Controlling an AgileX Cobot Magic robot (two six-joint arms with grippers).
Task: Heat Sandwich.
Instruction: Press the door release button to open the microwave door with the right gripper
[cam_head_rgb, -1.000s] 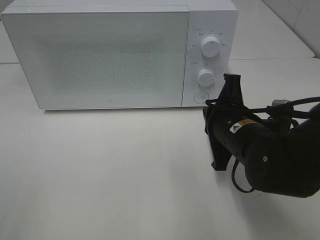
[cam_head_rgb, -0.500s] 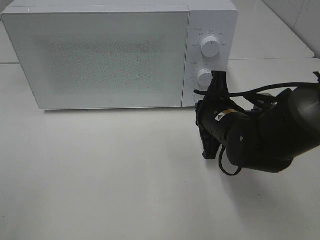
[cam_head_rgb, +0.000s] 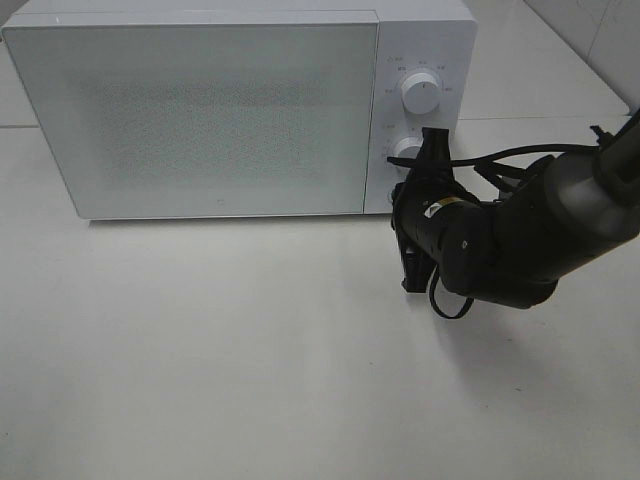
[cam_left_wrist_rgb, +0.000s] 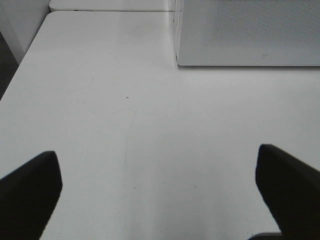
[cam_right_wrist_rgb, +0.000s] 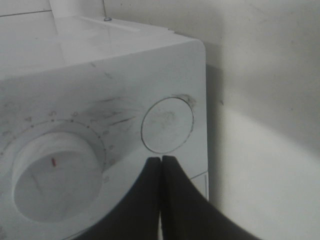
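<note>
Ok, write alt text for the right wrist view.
The right hand, shut, points its tips at the edge of a round button on the control panel of a white microwave. A dial with a red mark sits beside the button.

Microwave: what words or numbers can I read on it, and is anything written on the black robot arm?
Nothing here reads clearly.
Upper dial of the microwave: the marks around it are too small to read.
Lower dial: the numbers around it are blurred and unreadable.
Round button: no writing on it.
Yellow sticker on the right arm: too small to read.
</note>
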